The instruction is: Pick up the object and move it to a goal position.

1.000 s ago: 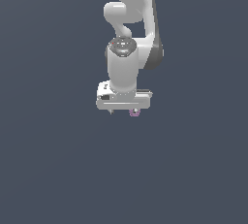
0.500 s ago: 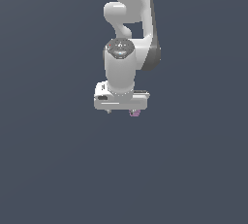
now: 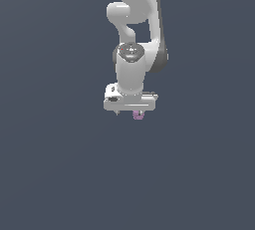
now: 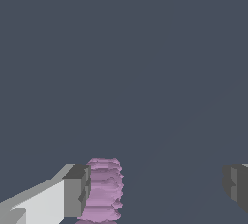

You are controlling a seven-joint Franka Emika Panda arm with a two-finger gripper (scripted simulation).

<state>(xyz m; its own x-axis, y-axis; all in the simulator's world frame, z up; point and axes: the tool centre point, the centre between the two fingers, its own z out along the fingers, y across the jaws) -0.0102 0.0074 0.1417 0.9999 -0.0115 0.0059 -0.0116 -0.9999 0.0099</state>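
Your tool point(image 4: 155, 189) stands wide open and grips nothing. The object point(image 4: 101, 189) sits off-centre, overlapped in view by one fingertip point(image 4: 77, 189) and well apart from the other. In the exterior view it shows just under the tool point(image 3: 130, 110). Judged light, being so small; the ribbed sides should resist slipping. Stiffness cannot be told. Close across its ribbed middle, centring it first.

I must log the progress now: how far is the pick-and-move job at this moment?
Done: the gripper has come near the pink ribbed object, off to one side. In hand: one finger overlaps it in view, the other stands apart, jaws open, so no grasp. Left: centring, closing, lifting, carrying to the goal, which no view shows.
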